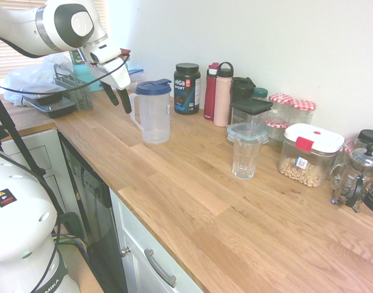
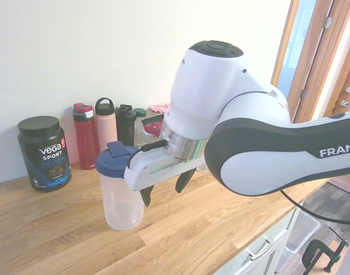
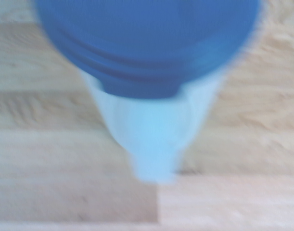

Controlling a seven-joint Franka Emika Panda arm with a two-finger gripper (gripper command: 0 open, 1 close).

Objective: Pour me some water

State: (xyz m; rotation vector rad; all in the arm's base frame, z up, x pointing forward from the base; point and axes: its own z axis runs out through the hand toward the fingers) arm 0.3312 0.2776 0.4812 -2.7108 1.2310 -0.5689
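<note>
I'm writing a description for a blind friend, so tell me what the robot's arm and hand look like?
The arm is glossy white with rounded joints, dark grey panels and a silvery metal ring near the wrist. White lettering beginning "FRAN" runs along it. The hand is white with two slim black fingers, and a black cable reaches it.

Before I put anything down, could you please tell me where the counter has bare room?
The counter is bare from the pitcher to the clear glass, and from that glass towards the front edge. It is crowded along the wall, from the black tub to the French press, and around the gripper beside the pitcher.
</note>
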